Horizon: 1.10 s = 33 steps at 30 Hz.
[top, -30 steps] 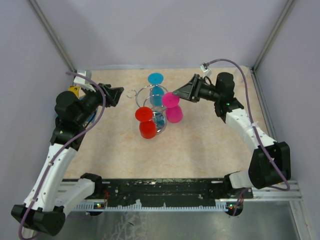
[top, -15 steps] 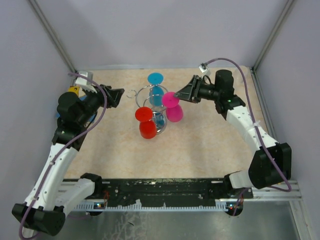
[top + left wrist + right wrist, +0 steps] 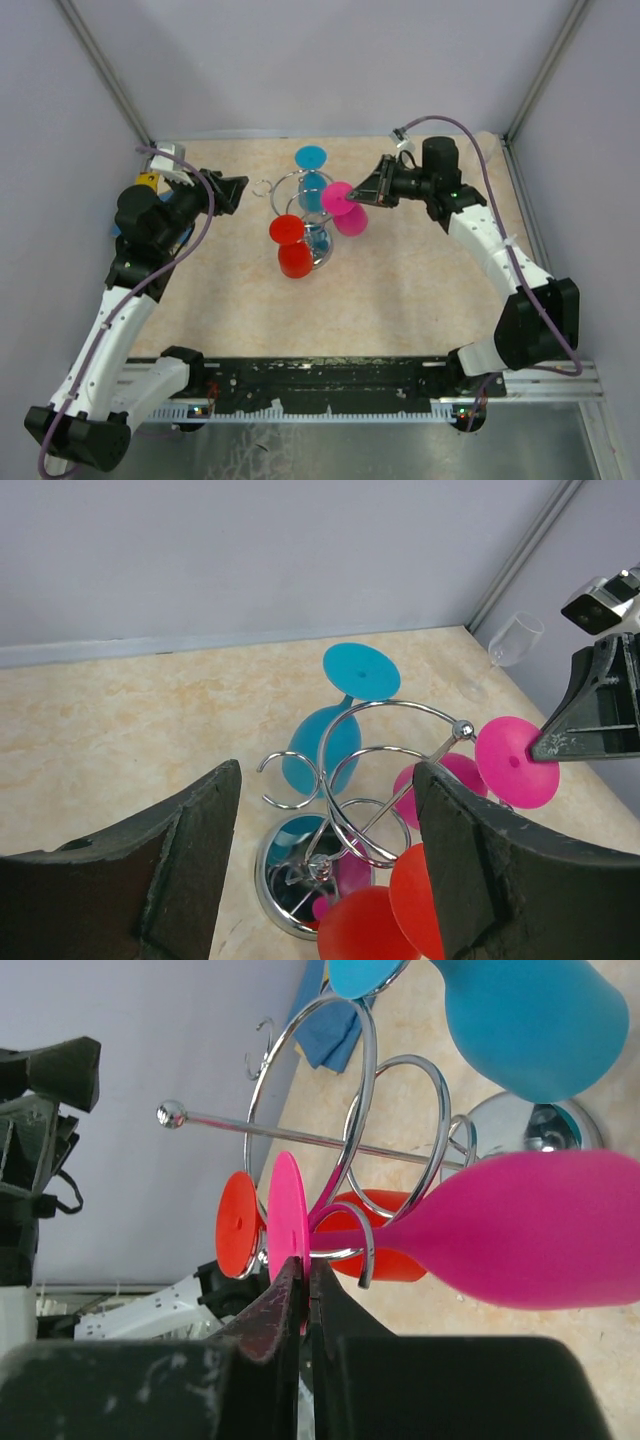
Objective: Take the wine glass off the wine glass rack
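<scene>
Now closed in, right fingers (image 3: 270,1312) pinching wine glass (image 3: 530,1225) foot

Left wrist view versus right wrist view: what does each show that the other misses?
Only the left wrist: a clear glass by the far corner, and the open left gripper. Only the right wrist: a blue cloth beyond the wine glass rack, and the right gripper closed on the foot edge of the pink wine glass. Both: the rack holding the pink, the blue wine glass and the red wine glass.
</scene>
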Motion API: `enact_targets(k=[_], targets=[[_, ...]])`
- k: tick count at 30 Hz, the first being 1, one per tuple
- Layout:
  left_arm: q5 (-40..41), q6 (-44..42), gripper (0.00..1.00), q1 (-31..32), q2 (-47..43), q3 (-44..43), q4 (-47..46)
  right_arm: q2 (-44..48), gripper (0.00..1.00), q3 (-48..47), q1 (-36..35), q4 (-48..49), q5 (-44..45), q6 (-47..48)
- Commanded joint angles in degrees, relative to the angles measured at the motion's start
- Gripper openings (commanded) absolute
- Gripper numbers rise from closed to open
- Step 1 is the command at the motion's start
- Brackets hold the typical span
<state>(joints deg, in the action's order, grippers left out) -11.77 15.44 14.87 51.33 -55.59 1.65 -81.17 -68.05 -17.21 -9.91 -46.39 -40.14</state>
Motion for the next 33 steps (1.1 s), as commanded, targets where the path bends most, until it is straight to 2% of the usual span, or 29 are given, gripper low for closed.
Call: enact_targets(k=[1,15,33], targets=[[1.0,0.1,0.76,0.2,-0.4,0.2,-1.7,-0.5,0.00,-3.4,-0.9,0.0,-0.5,0.7],[0.8,0.0,0.76,0.2,-0.6,-0.6,-1.1,3.4,0.00,-2.9,0.1,0.5,-0.7,-1.0],[0.7,-0.1,0.77,0.2,-0.9,-1.2,-0.5,9.2,0.00,4.1,9.2,1.0,-5.7,-1.6]])
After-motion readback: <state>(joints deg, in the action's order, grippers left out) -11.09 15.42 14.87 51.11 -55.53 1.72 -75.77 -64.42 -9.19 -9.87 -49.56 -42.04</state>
